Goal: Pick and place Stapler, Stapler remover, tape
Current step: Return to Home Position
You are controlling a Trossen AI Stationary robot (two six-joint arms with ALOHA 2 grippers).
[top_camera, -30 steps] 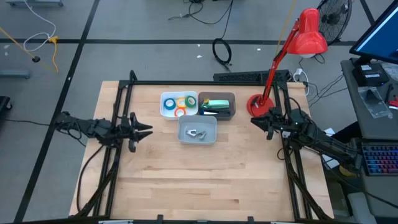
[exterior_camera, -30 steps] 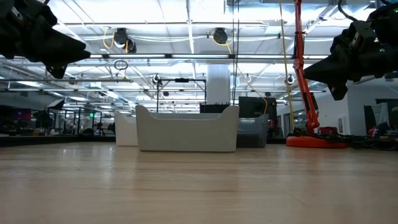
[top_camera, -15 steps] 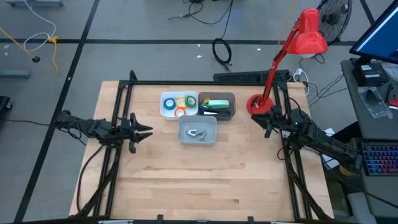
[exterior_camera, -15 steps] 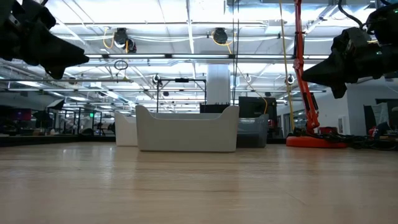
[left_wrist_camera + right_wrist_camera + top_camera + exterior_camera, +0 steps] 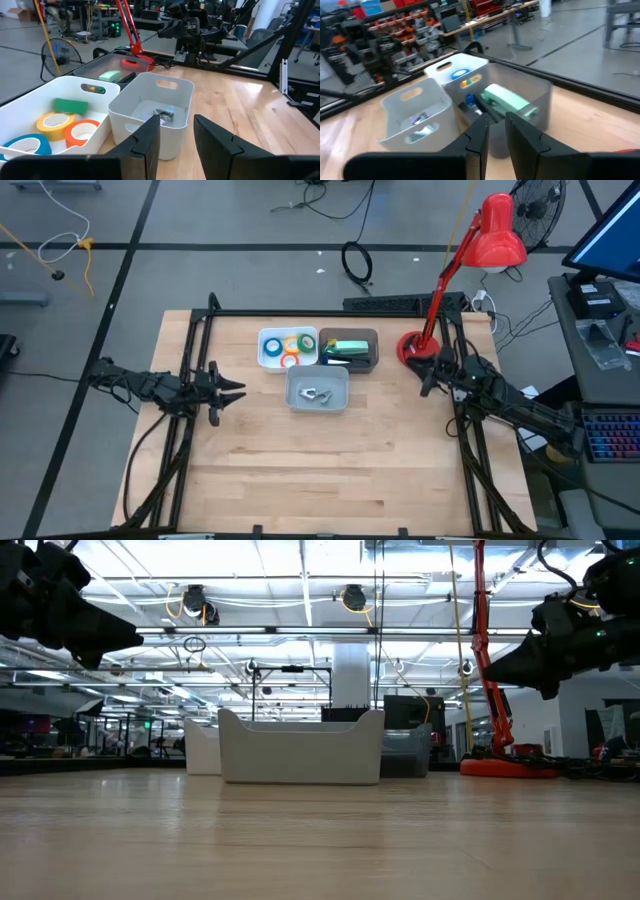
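Note:
Three bins stand together at the table's far middle. The white bin (image 5: 268,352) holds the tape rolls (image 5: 291,347); yellow (image 5: 54,122), orange (image 5: 82,132) and blue (image 5: 27,145) ones show in the left wrist view. The green stapler (image 5: 505,102) lies in the grey bin (image 5: 372,352). The metal stapler remover (image 5: 318,394) lies in the pale bin (image 5: 340,376) nearer the front. My left gripper (image 5: 238,389) hovers at the table's left, pointing level at the bins, open and holding nothing. My right gripper (image 5: 422,380) hovers at the right, narrowly open and holding nothing.
A red desk lamp (image 5: 497,235) stands with its base (image 5: 410,346) at the far right corner, close behind my right gripper. Black frame rails (image 5: 190,370) run along both sides of the table. Bare wood (image 5: 320,470) fills the near half.
My right gripper has rolled about its own pointing line and swung a little at the wrist, without leaving its place at the table's right. The bins and their contents have stayed where they were.

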